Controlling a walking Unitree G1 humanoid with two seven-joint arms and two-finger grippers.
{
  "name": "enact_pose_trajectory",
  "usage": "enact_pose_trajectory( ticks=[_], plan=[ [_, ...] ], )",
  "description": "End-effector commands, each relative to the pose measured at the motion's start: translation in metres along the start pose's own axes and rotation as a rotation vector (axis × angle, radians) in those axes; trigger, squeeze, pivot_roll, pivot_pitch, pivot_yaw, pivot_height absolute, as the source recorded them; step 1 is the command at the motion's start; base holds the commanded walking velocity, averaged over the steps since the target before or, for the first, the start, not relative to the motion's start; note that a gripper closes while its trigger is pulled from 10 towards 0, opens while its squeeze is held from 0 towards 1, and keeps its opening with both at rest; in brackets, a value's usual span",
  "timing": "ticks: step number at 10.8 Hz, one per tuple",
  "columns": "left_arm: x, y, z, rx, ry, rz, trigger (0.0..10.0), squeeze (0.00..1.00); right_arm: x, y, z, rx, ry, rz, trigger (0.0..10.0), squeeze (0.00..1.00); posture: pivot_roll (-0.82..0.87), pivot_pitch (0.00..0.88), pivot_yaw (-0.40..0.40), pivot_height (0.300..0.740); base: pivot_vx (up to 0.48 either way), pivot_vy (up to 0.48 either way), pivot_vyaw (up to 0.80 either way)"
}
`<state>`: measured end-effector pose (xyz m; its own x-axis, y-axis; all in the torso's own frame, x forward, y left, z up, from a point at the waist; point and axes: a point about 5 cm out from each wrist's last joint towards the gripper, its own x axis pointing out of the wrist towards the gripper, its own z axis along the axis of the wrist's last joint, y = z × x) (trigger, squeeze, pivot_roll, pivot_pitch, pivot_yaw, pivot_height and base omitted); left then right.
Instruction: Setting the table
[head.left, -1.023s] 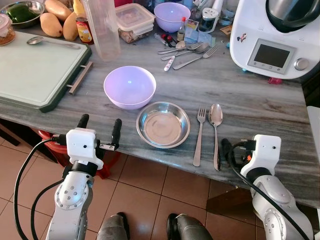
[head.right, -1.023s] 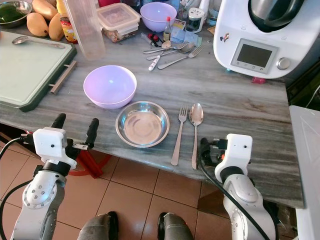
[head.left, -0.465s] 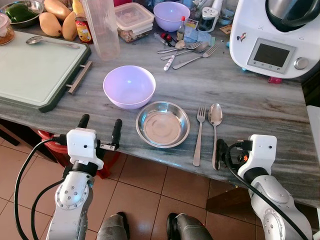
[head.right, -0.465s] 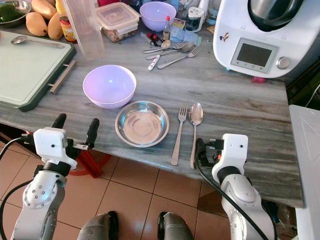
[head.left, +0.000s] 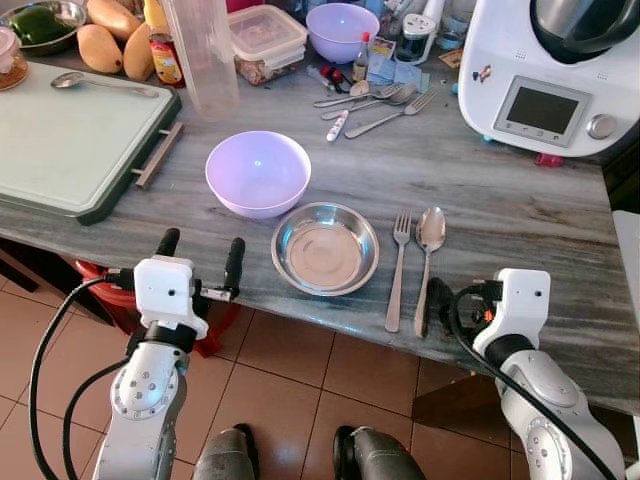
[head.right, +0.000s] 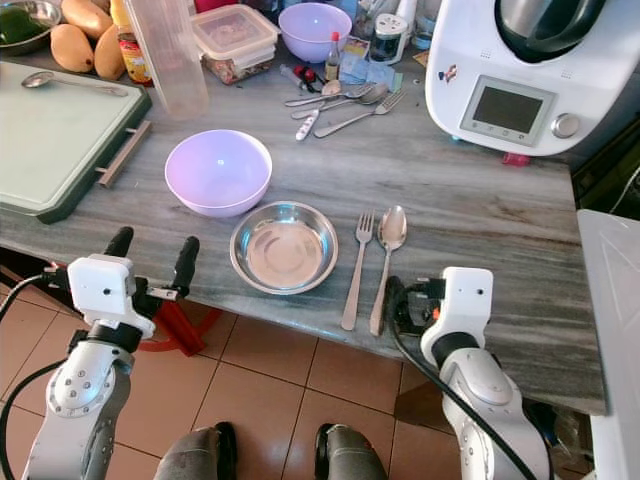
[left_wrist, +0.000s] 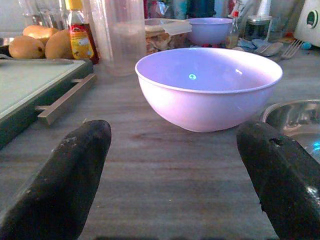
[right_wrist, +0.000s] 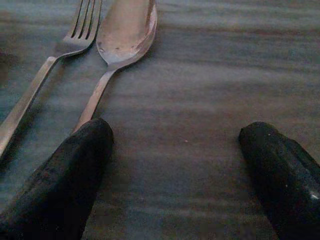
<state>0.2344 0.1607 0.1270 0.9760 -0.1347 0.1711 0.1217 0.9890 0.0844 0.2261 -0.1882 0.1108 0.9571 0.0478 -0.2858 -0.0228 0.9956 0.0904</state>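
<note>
**Mia:** If you look at the right pincer (head.right: 398, 303), what is it doing?

**Ben:** It sits low at the near edge of the tabletop (head.right: 480, 215). Its two black fingers (right_wrist: 75, 175) are wide apart and hold nothing. One finger touches the near end of the spoon (head.right: 385, 256).

**Mia:** Where is the spoon?

**Ben:** It lies flat, just right of the fork (head.right: 356, 266). Its bowl points far and its handle leans a bit to the left, close to the fork handle. The steel dish (head.right: 284, 247) is just left of the fork. The purple bowl (head.right: 218, 172) is a bit farther and to the left of the dish.

**Mia:** What about the left pincer (head.left: 198, 258)?

**Ben:** It waits near the edge, in front of the purple bowl. Its fingers are wide apart too, and it holds nothing.

**Mia:** How should it do this step well?

**Ben:** I think it is lining up the spoon. It should push slowly and softly, with only the one finger on the handle. It should stay low and flat. It should stop before the spoon bumps the fork, so both lie straight side by side.
</note>
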Motion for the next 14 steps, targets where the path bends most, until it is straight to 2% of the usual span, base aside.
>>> enact_pose_trajectory(
  ticks=[1, 7, 8, 9, 10, 12, 14],
  plan=[
    [-0.001, -0.001, 0.001, -0.002, 0.004, 0.001, 10.0, 0.0, -0.001, 0.008, -0.007, 0.015, 0.034, 0.054, 10.0, 0.0, 0.0, 0.199, -0.043, 0.74, 0.0, 0.0, 0.0],
    [-0.002, -0.001, 0.0, -0.002, 0.008, 0.003, 10.0, 0.0, -0.003, 0.008, -0.007, 0.023, 0.033, 0.076, 10.0, 0.0, 0.0, 0.203, -0.044, 0.74, 0.0, 0.0, 0.0],
    [-0.002, -0.001, 0.0, -0.003, 0.006, 0.003, 10.0, 0.0, -0.005, 0.007, -0.004, 0.0, 0.007, 0.069, 10.0, 0.0, 0.0, 0.204, -0.043, 0.74, 0.0, 0.0, 0.0],
    [-0.002, -0.001, 0.0, -0.003, 0.006, 0.003, 10.0, 0.0, -0.007, 0.006, 0.001, -0.02, -0.029, 0.068, 10.0, 0.0, 0.0, 0.204, -0.043, 0.74, 0.0, 0.0, 0.0],
    [-0.002, -0.001, 0.001, -0.004, 0.003, 0.008, 10.0, 0.0, -0.013, 0.007, 0.014, -0.035, -0.13, 0.075, 10.0, 0.0, 0.0, 0.205, -0.044, 0.74, 0.0, 0.0, 0.0],
    [-0.002, 0.001, 0.004, -0.006, -0.005, 0.017, 10.0, 0.0, -0.024, 0.013, 0.031, -0.125, -0.266, 0.103, 10.0, 0.0, 0.0, 0.202, -0.038, 0.74, 0.0, 0.0, 0.0],
    [-0.001, 0.0, 0.007, -0.006, -0.016, 0.02, 10.0, 0.0, -0.025, 0.017, 0.041, -0.19, -0.338, 0.098, 10.0, 0.0, 0.0, 0.195, -0.03, 0.74, 0.0, 0.0, 0.0]
  ],
)
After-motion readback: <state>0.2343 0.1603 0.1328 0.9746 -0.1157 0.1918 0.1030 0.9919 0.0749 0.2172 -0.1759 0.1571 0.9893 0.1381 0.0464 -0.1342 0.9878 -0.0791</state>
